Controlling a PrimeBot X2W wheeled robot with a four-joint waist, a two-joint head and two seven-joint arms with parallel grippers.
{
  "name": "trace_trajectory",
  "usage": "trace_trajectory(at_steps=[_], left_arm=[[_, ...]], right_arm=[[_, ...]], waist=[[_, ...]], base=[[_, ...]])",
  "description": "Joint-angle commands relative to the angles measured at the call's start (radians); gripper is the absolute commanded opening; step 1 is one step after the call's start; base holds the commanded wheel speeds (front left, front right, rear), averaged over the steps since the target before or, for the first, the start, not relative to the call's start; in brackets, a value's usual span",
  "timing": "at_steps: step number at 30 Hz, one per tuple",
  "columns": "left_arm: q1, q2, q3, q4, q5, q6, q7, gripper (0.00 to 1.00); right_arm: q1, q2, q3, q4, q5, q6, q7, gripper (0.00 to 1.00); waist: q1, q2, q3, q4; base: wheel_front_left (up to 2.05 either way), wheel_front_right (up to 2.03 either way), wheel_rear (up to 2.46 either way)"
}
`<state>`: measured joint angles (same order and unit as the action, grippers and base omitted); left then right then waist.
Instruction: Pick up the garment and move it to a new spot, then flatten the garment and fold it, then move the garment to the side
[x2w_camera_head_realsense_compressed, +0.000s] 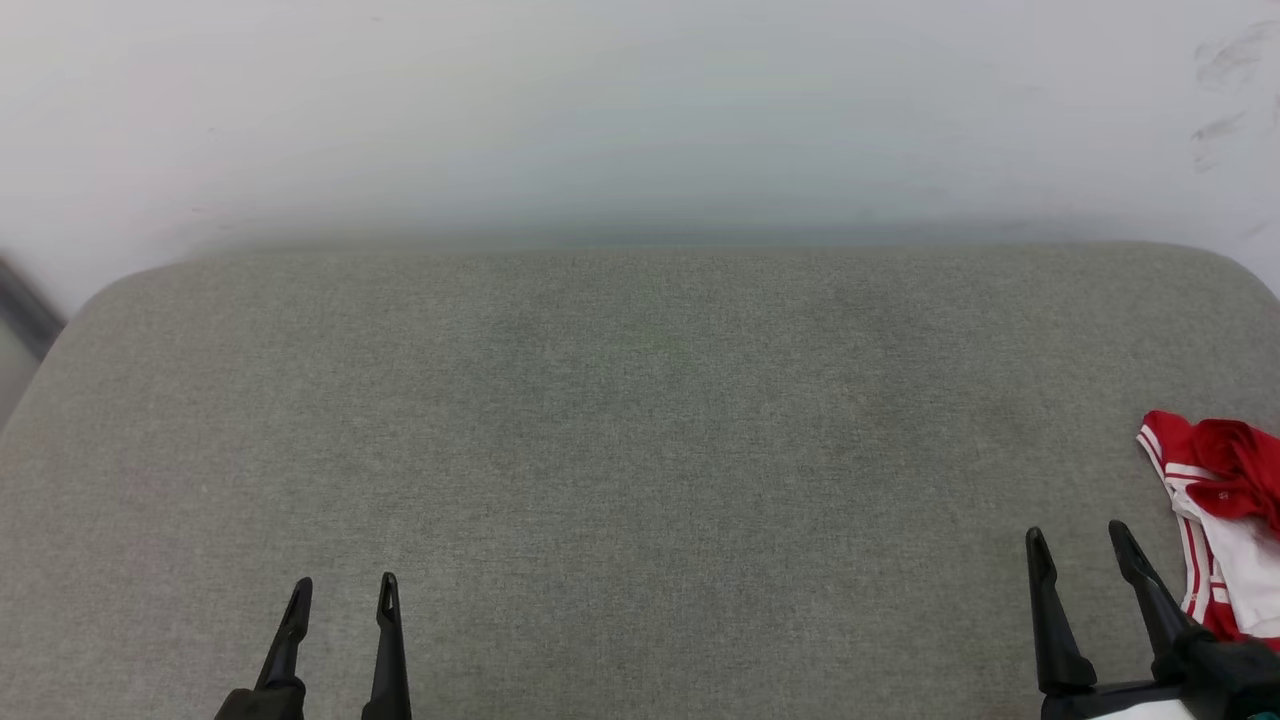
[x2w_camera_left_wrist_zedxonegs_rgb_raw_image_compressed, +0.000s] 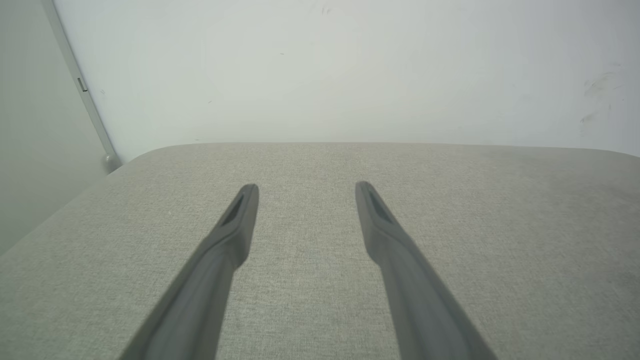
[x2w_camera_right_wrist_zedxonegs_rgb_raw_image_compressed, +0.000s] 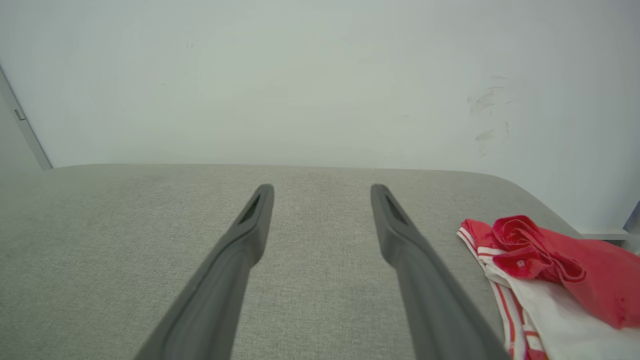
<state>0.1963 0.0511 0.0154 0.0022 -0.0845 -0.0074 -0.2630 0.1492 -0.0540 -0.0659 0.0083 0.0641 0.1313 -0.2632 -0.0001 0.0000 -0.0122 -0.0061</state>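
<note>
Left end effector (x2w_camera_head_realsense_compressed: 344, 583) low at the near left of the head view: two dark fingers parted, a clear gap between the tips, nothing held, bare grey cloth beneath. Right end effector (x2w_camera_head_realsense_compressed: 1078, 531) at the near right, likewise parted and empty, fingers pointing toward the far edge. Just beside its outer finger, contact impossible to tell, the garment (x2w_camera_head_realsense_compressed: 1215, 500): loosely folded in a bundle at the right edge of the desk (x2w_camera_head_realsense_compressed: 640, 450), red body bunched on the far side, white sleeve and red-and-white striped trim spread toward the near side, partly cut off by the frame edge. Grey woven covering over the whole desk, far corners rounded. Beyond, a white wall (x2w_camera_head_realsense_compressed: 640, 100) with dark scuff marks (x2w_camera_head_realsense_compressed: 1225, 70) at the upper right.
</note>
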Motion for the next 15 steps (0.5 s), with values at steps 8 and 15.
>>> trace_trajectory(at_steps=[8,15], left_arm=[[0.003,0.0,0.001,0.015,-0.003,0.004,0.001,0.0],[-0.021,-0.001,0.005,0.05,-0.121,-0.006,0.03,0.0]], right_arm=[[0.005,0.001,0.008,0.022,0.002,0.0,0.001,0.0],[-0.008,-0.004,0.014,0.046,0.128,0.0,0.021,0.0]], waist=[[0.0001,0.0,-0.002,-0.001],[0.0001,0.0,-0.001,-0.001]], base=[[0.0,0.0,0.0],[0.0,0.0,0.0]])
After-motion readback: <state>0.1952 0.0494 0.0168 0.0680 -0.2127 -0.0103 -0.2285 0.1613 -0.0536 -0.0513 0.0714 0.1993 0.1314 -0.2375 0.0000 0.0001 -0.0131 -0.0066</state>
